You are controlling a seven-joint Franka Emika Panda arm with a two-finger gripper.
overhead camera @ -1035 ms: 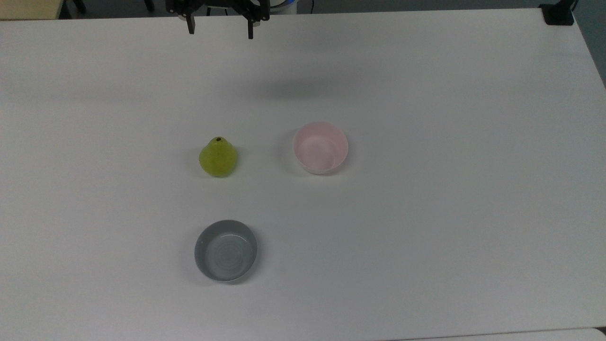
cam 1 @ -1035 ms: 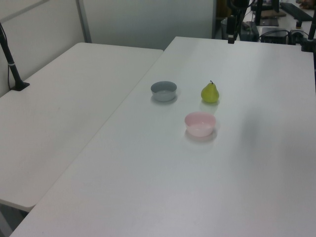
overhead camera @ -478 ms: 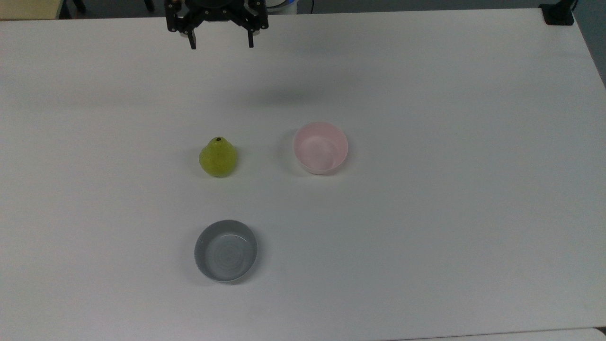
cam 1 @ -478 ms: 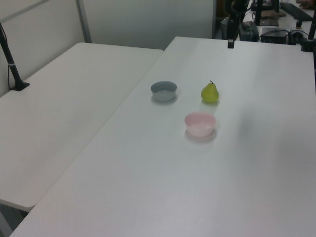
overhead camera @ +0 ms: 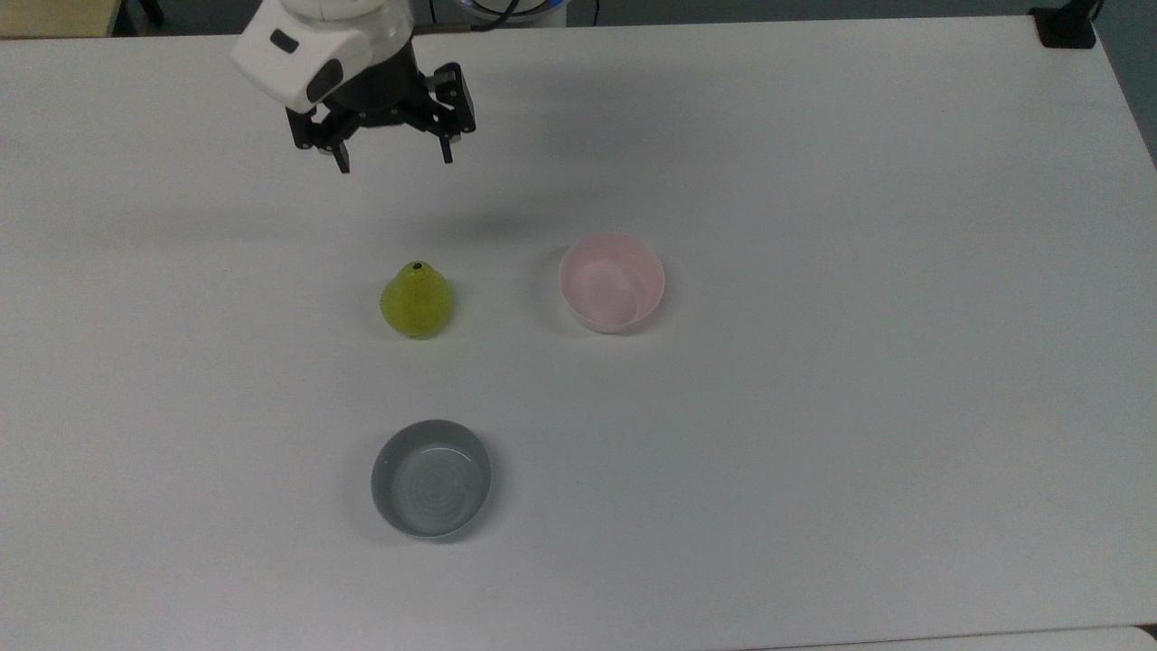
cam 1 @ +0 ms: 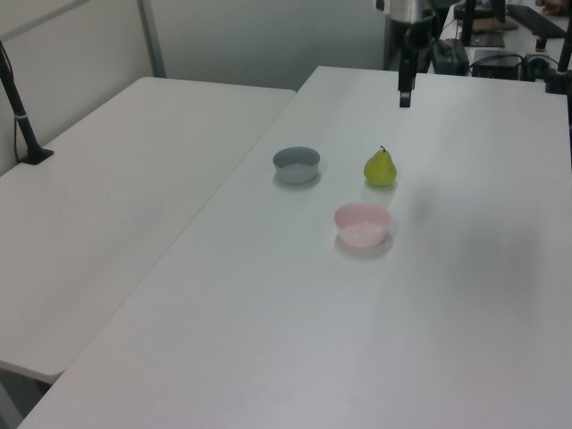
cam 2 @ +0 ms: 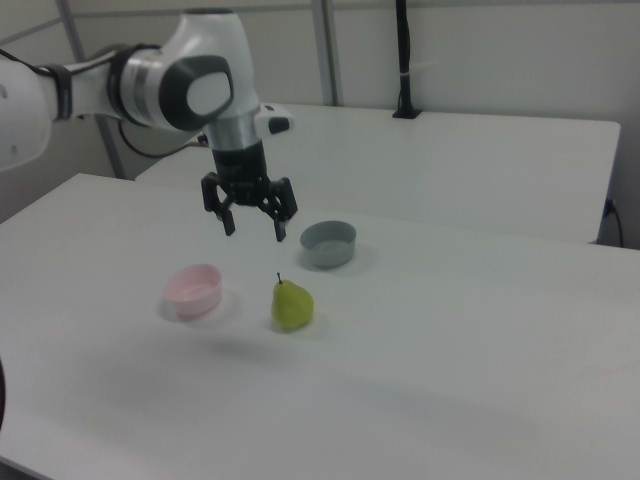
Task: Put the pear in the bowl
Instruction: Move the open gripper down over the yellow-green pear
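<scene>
The yellow-green pear (overhead camera: 416,301) stands upright on the white table (overhead camera: 813,407), also seen in the left view (cam 1: 380,168) and right view (cam 2: 292,304). The pale pink bowl (overhead camera: 612,282) sits empty to the pear's right in the top view (cam 1: 362,223) (cam 2: 194,289). My gripper (overhead camera: 394,163) hangs open above the table, up-screen of the pear in the top view, with nothing between its fingers (cam 2: 254,231). In the left view the gripper (cam 1: 405,96) hangs above and behind the pear.
A grey bowl (overhead camera: 431,478) with a ringed inside sits below the pear in the top view (cam 1: 297,164) (cam 2: 328,243). A second white table (cam 1: 107,206) adjoins on the left view's left. A black post base (overhead camera: 1067,27) stands at the top view's upper right corner.
The arm has come in from the top view's upper edge toward the pear, gripper still open. Pear and both bowls have not moved.
</scene>
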